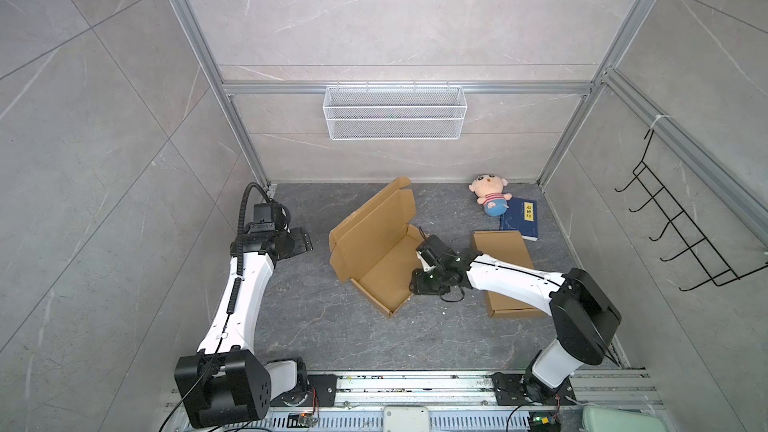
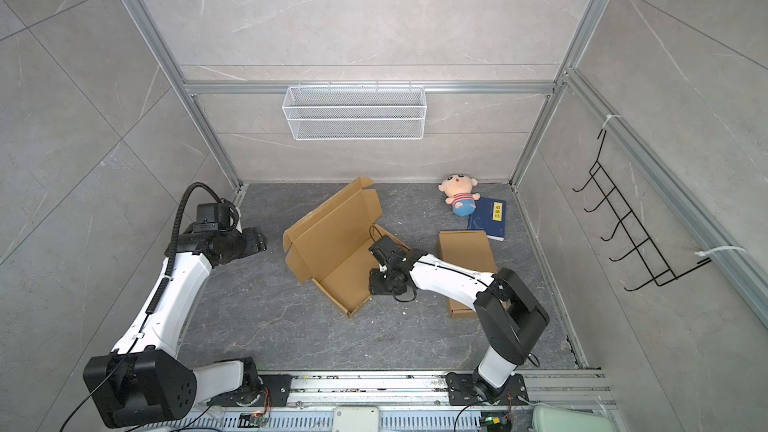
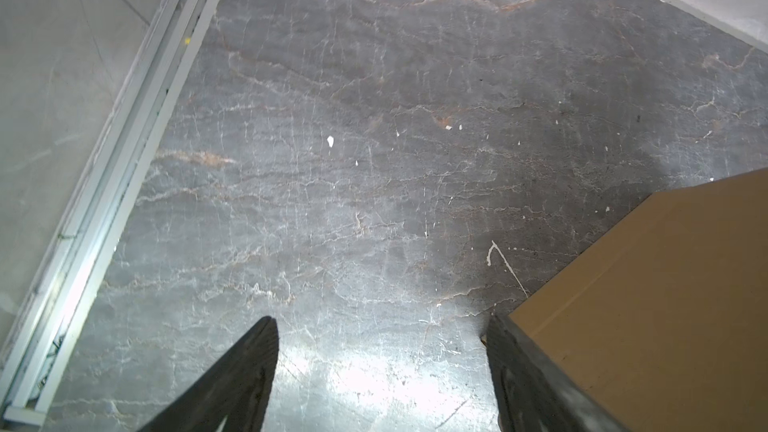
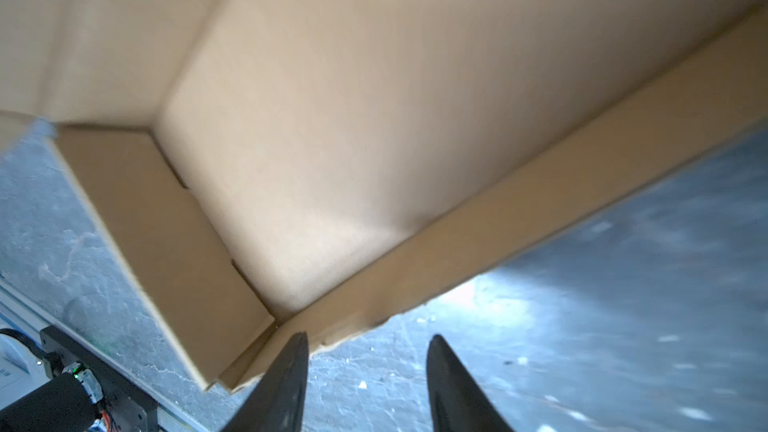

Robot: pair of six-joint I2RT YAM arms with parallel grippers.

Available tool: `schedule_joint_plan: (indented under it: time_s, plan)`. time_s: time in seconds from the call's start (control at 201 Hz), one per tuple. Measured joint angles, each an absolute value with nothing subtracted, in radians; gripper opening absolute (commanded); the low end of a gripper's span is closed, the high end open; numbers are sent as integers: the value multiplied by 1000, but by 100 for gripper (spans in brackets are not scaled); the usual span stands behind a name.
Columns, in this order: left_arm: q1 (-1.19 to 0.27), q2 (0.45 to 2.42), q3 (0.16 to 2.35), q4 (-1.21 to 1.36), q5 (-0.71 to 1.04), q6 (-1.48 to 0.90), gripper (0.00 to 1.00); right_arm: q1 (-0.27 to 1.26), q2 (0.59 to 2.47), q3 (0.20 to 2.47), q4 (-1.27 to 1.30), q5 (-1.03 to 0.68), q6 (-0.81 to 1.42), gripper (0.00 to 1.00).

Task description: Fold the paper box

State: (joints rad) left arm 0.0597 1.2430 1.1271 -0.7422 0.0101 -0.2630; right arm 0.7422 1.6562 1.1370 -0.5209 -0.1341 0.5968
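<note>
The brown paper box [image 1: 376,259] [image 2: 336,261] lies open mid-floor in both top views, its lid raised toward the back left and its tray walls standing. My right gripper [image 1: 415,286] [image 2: 374,282] hangs at the tray's right wall. In the right wrist view the right gripper [image 4: 368,340] is open over bare floor with nothing between its fingers; the box wall [image 4: 519,218] lies just beyond the tips, and one fingertip [image 4: 297,351] overlaps its torn edge. My left gripper [image 1: 307,241] [image 3: 382,322] is open and empty, left of the box; a cardboard panel [image 3: 644,305] shows beside one finger.
A flat folded cardboard [image 1: 505,259] lies under the right arm. A blue book [image 1: 519,220] and a plush doll [image 1: 490,195] sit at the back right. A white wire basket [image 1: 395,112] hangs on the back wall, a black hook rack [image 1: 681,234] on the right wall.
</note>
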Motion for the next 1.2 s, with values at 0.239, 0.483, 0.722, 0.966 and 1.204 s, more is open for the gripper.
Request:
schedule_joint_plan:
  time_s: [0.239, 0.483, 0.722, 0.966, 1.204]
  plan:
    - [61, 1116, 1023, -796, 15, -326, 84, 487, 1702, 1374, -599, -128, 302, 53]
    - [60, 1033, 916, -806, 115, -378, 92, 425, 1968, 1617, -647, -168, 136, 53]
    - [61, 1009, 849, -778, 142, -386, 100, 439, 2135, 1721, -679, -205, 94, 49]
    - [62, 1020, 848, -715, 246, -386, 99, 444, 2202, 1767, -682, -179, 97, 33]
    - [64, 1027, 849, -685, 316, -385, 87, 447, 2181, 1711, -613, -161, 181, 19]
